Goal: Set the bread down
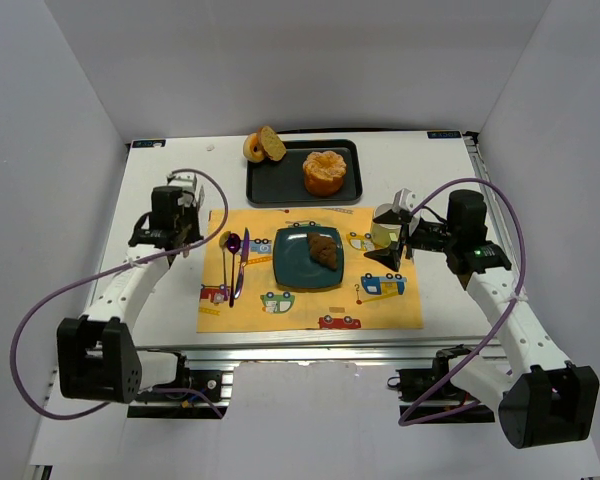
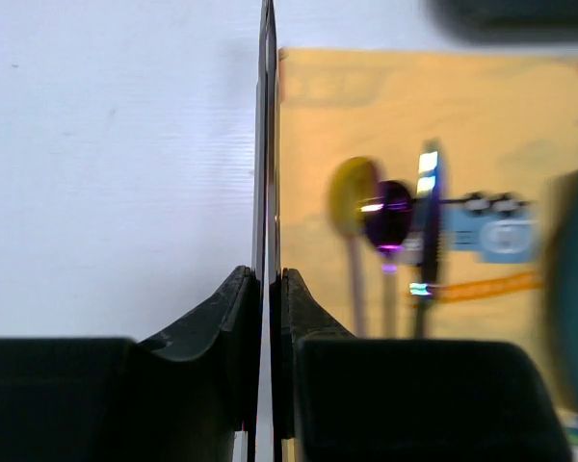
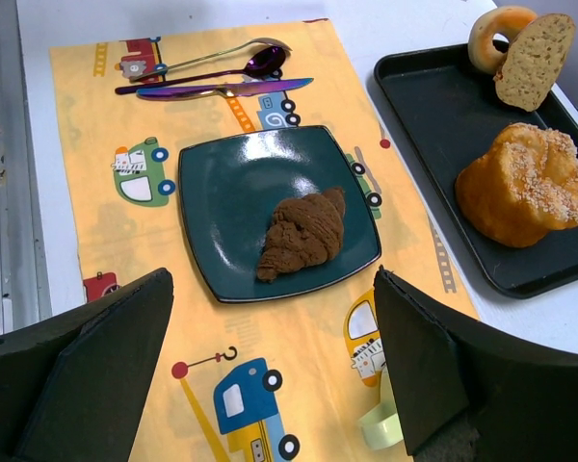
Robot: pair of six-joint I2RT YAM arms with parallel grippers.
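Observation:
The bread (image 1: 324, 249), a small dark brown croissant-like piece, lies on the right half of the square teal plate (image 1: 288, 272) in the middle of the yellow placemat (image 1: 310, 312). In the right wrist view the bread (image 3: 302, 234) rests on the plate (image 3: 222, 188), just ahead of my fingers. My right gripper (image 1: 391, 256) (image 3: 275, 279) is open and empty, held over the mat right of the plate. My left gripper (image 1: 187, 243) (image 2: 270, 277) is almost shut on a thin flat piece, at the mat's left edge.
A black tray (image 1: 271, 186) at the back holds the orange bun (image 1: 325, 172); a ring donut with a sliced roll (image 1: 263, 146) sits at its far left corner. Spoons and a knife (image 1: 236, 258) lie left of the plate. A pale green cup (image 1: 385, 229) stands by my right gripper.

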